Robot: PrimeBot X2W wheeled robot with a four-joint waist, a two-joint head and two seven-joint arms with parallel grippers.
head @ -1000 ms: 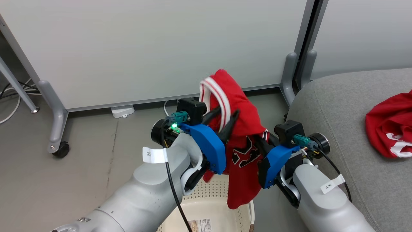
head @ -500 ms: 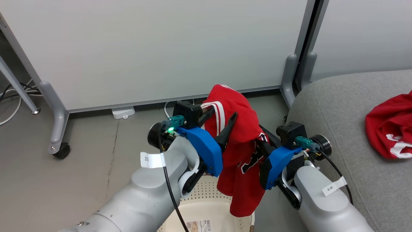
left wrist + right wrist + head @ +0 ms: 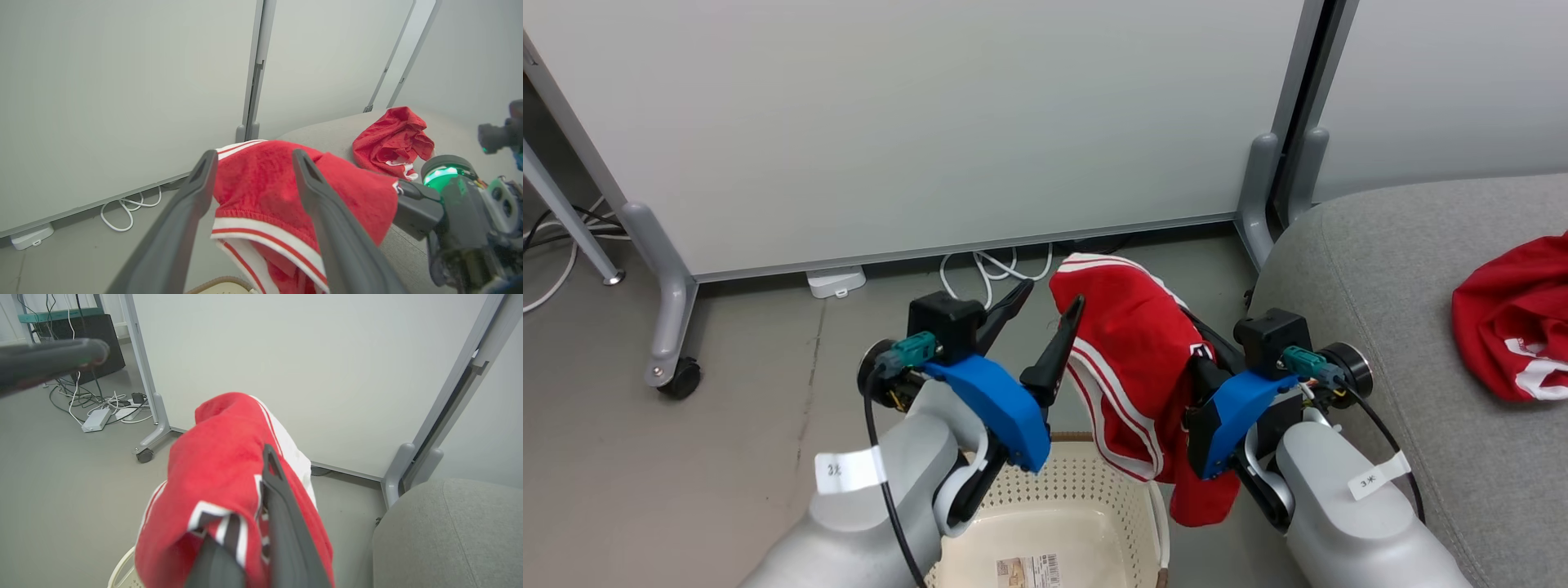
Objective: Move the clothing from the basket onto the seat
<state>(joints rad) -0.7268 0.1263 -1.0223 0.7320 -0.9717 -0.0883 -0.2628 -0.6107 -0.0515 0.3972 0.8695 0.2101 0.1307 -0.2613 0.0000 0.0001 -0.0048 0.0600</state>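
Beyond the left fingers (image 3: 1058, 347), pale grey partition panels (image 3: 931, 122) are standing upright, joining at a grey metal post (image 3: 1298, 98). Their curved grey feet (image 3: 666, 269) are resting on a dull grey floor (image 3: 727, 425), one carrying a black caster (image 3: 678, 378). Just past the fingers a white cable (image 3: 988, 273) is lying in loops; left of it a white box (image 3: 833, 282) is sitting at the panel's base. Farther left, a dark unit (image 3: 65, 328) with a teal top is standing beside tangled cables (image 3: 77, 400). Soft, even light is falling throughout.

My head camera looks down on the garment (image 3: 1127, 359) from above and behind. Both wrist cameras sit close against it, the left looking past it toward the seat (image 3: 325, 132), the right toward the partition (image 3: 286, 355). All three views share the garment.
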